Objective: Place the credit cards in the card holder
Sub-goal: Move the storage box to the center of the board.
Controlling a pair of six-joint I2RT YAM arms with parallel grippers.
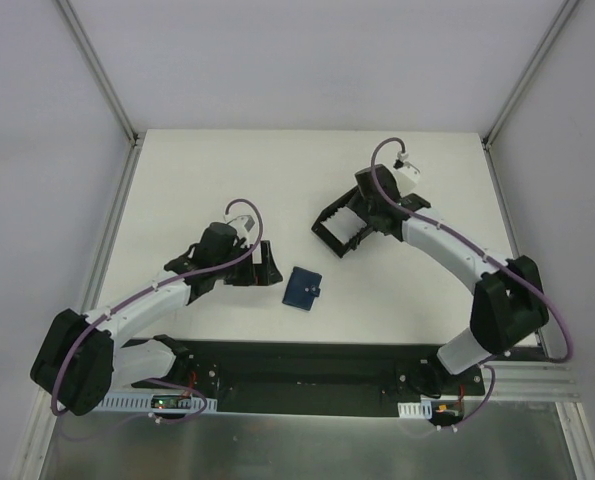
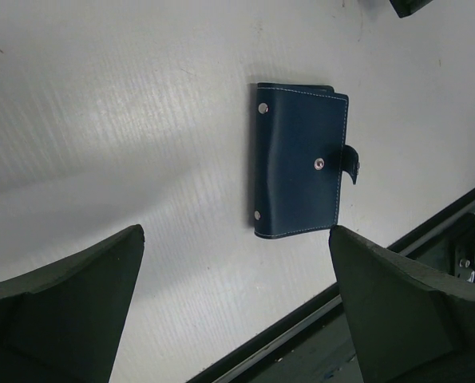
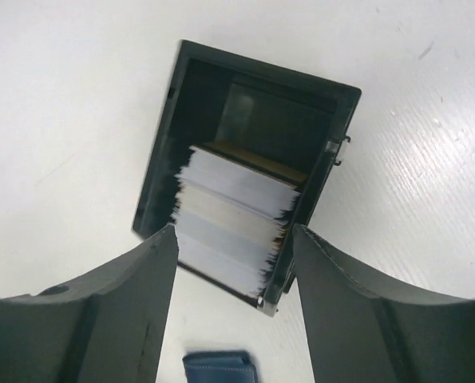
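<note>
The credit cards (image 3: 235, 215) are a stack of several whitish and pale cards, with a yellow-brown one at the back, standing in a black tray (image 3: 159, 152). My right gripper (image 3: 233, 233) hovers over the stack's near end, open, its fingers level with the stack's sides and nothing held. The card holder (image 2: 299, 163) is a dark navy wallet lying folded shut on the white table, snap tab on its right edge; it is also in the top view (image 1: 302, 288). My left gripper (image 2: 237, 239) is wide open just short of the card holder, not touching it.
The black tray (image 1: 339, 228) sits right of centre on the table, under the right gripper (image 1: 362, 215). The left gripper (image 1: 265, 264) is left of the wallet. A black base rail (image 1: 307, 362) runs along the near table edge. White walls enclose the table.
</note>
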